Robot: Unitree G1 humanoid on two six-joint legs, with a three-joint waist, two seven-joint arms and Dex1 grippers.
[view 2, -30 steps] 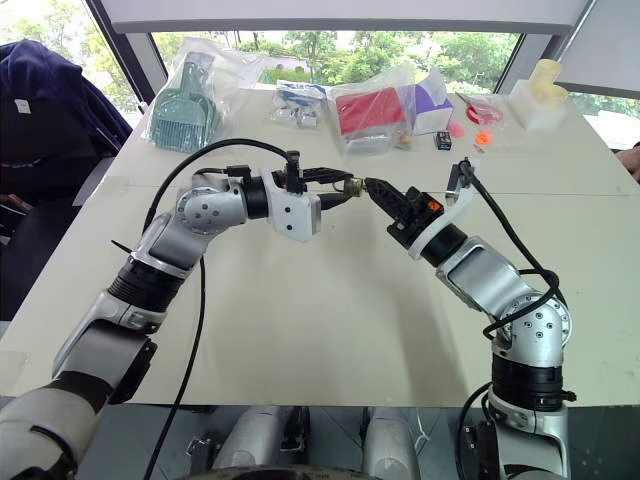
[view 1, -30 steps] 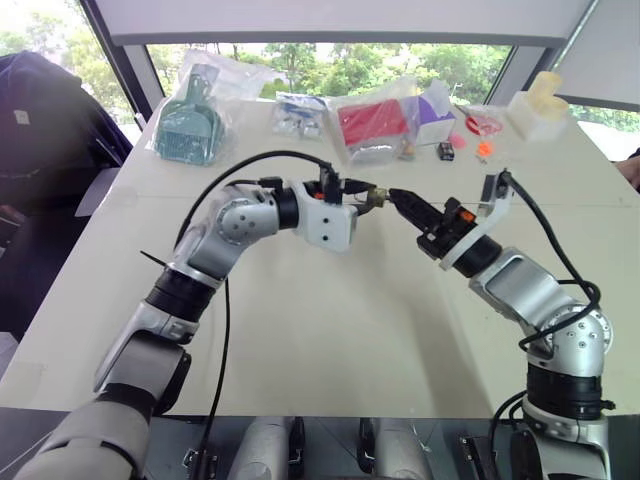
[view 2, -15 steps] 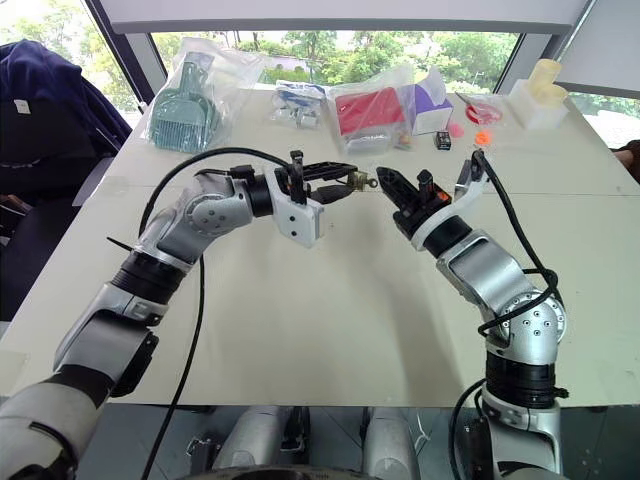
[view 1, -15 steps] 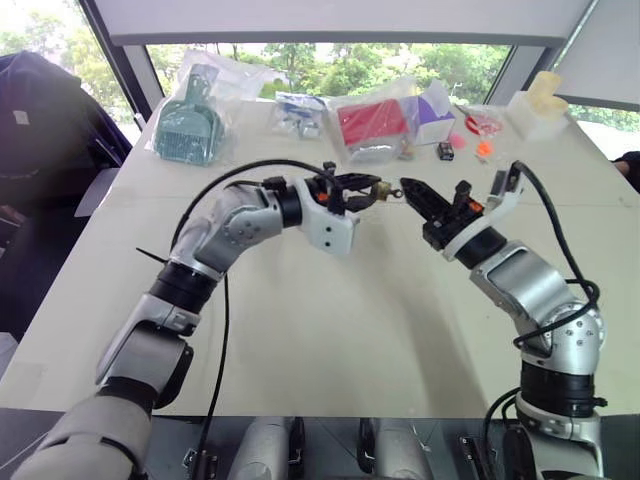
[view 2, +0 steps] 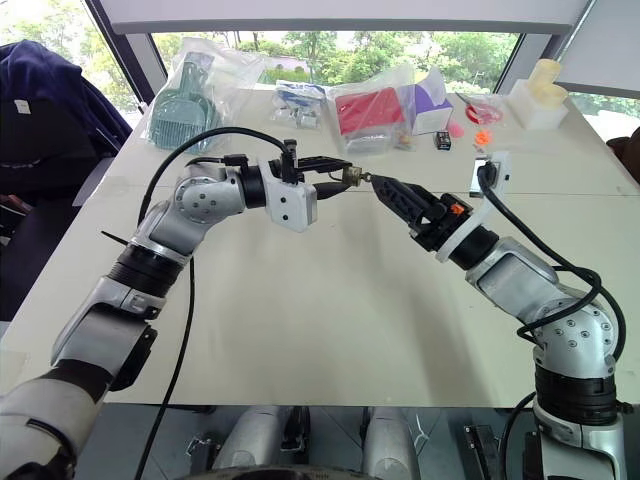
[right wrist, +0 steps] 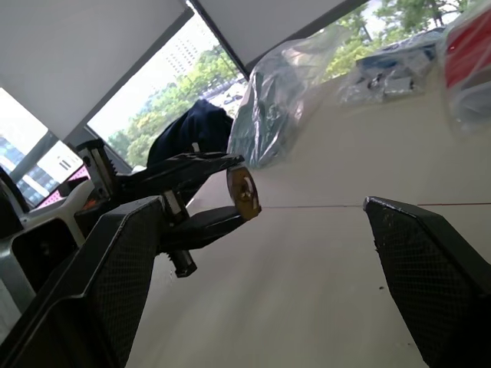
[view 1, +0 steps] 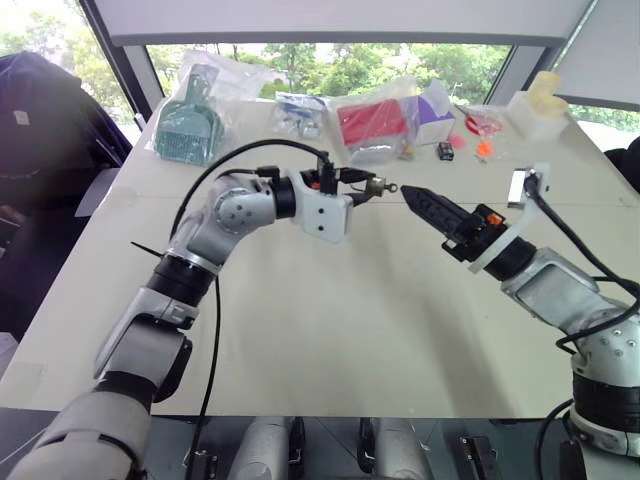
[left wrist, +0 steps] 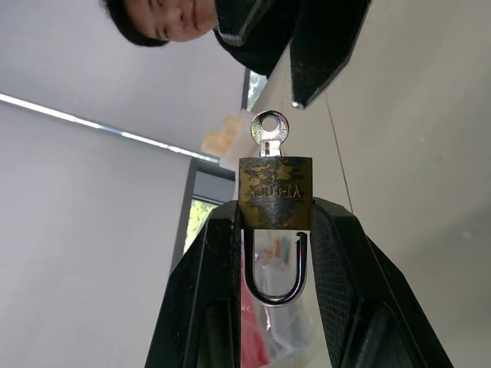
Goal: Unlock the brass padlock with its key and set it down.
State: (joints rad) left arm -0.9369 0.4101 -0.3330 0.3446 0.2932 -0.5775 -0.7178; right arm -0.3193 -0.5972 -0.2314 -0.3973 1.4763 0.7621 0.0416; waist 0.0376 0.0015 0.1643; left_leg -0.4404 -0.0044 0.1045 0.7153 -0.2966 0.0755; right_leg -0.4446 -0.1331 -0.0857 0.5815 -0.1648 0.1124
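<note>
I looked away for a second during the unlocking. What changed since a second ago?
The right gripper let go of the key, opened wide and backed slightly away; the key stays in the padlock. The left gripper is still shut on the padlock, held in place above the table.

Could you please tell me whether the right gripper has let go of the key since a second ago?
Yes. The right gripper now stands open, drawn back from the key.

Pale table carrying a row of packets along its far edge.
Lying there from left to right: a bagged green brush, a small clear packet, a bagged red box, a purple carton, a small black box, orange bits and a white container.
</note>
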